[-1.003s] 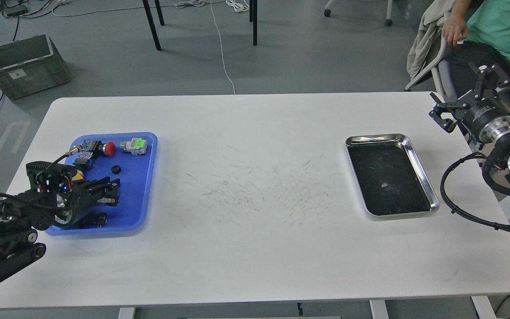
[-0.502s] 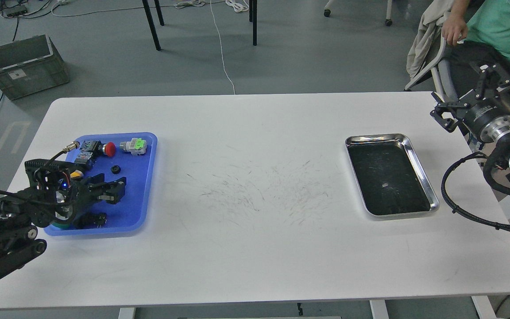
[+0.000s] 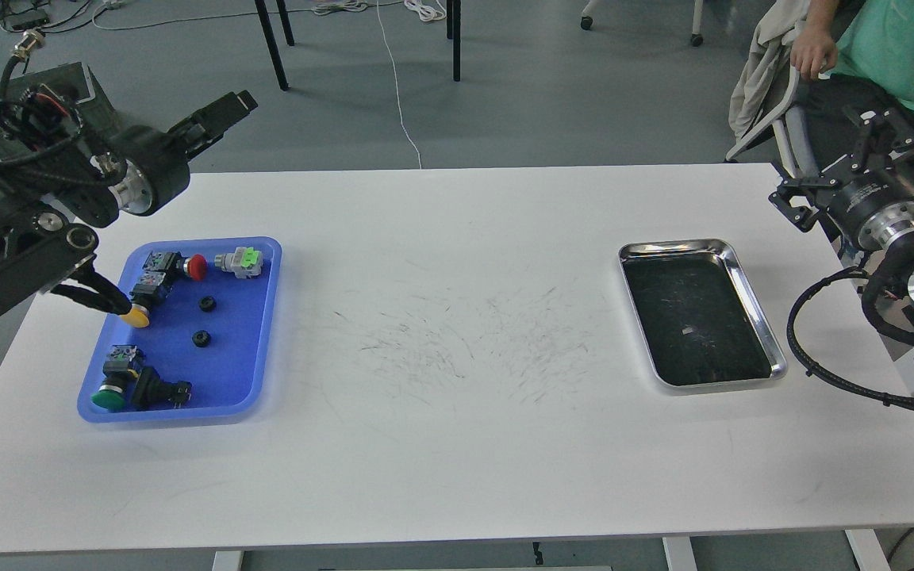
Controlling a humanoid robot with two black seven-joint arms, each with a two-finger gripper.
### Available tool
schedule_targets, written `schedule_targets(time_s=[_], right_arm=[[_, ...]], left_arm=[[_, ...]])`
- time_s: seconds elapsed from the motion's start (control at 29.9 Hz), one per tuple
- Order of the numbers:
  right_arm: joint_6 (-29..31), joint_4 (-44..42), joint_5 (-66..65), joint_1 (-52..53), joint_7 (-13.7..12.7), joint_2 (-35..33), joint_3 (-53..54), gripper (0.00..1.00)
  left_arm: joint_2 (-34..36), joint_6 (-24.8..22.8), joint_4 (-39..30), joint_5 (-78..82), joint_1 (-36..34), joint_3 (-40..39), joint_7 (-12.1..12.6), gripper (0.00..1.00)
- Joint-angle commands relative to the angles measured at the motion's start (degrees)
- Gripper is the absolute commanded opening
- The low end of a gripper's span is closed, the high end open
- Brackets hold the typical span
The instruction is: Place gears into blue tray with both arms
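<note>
The blue tray [image 3: 260, 317] lies at the table's left. Two small black gears rest on its floor, one gear [image 3: 206, 303] in the middle and the other gear [image 3: 201, 339] just below it. My left gripper [image 3: 228, 115] is raised high above the table's far left edge, well clear of the tray. Its fingers look parted and nothing is between them. My right gripper [image 3: 830, 166] hovers at the table's far right corner, open and empty, beyond the steel tray.
Several push-button switches with red, green and yellow caps share the blue tray. A steel tray [image 3: 777, 349] at the right holds a tiny grey chip [image 3: 688, 330]. A seated person [image 3: 893, 47] is behind the right arm, and a grey crate [image 3: 68, 83] stands on the floor at far left.
My left arm has lifted from over the blue tray's lower part up and back to the far left, uncovering a second gear on the tray floor. The right arm barely moved.
</note>
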Motion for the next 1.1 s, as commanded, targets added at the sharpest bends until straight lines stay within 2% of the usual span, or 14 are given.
schedule_targets(time_s=[0.0, 0.1, 0.2, 0.33, 0.4, 0.6, 0.67, 0.84, 0.97, 1.07], right_arm=[[0.0, 0.4, 0.1, 0.7, -0.5, 0.1, -0.3, 0.99], [0.0, 0.5, 0.1, 0.7, -0.7, 0.7, -0.2, 0.99], [0.2, 0.5, 0.1, 0.7, -0.9, 0.7, -0.6, 0.99], [0.6, 0.9, 0.1, 0.7, -2.7, 0.4, -0.7, 0.99], [0.9, 1.2, 0.2, 0.7, -2.9, 0.3, -0.6, 0.99], [1.9, 10.0, 0.3, -2.7, -3.1, -0.3, 0.3, 0.99], [1.9, 12.8, 0.7, -4.5, -3.0, -1.8, 1.3, 0.99], [1.8, 14.7, 0.8, -7.4, -2.4, -2.9, 6.2, 0.99], [1.7, 14.5, 0.8, -7.7, -2.1, -2.8, 9.0, 0.99], [1.6, 14.4, 0.7, -7.7, -2.1, -2.5, 9.1, 0.99]], left_arm=[[-4.3, 0.7, 3.1, -12.3, -0.8, -5.1, -0.2, 0.98], [-5.7, 1.2, 3.7, -22.0, 0.0, -13.0, -0.3, 0.98], [-8.8, 1.5, 7.1, -30.0, 0.9, -16.1, -1.7, 0.98], [-15.0, 0.8, 20.8, -34.6, 1.0, -17.0, -7.6, 0.98], [-17.7, 0.2, 26.1, -37.3, 0.8, -17.8, -8.7, 0.98], [-18.8, -9.1, 28.4, -45.5, 1.5, -17.9, -9.0, 0.98], [-18.9, -10.8, 29.4, -47.2, 2.6, -17.9, -9.0, 0.98], [-19.1, -16.8, 29.6, -48.4, 5.1, -17.9, -9.2, 0.98], [-19.1, -16.7, 29.7, -48.5, 5.6, -18.0, -9.4, 0.98], [-19.1, -16.6, 29.2, -49.2, 5.6, -18.2, -10.5, 0.98]])
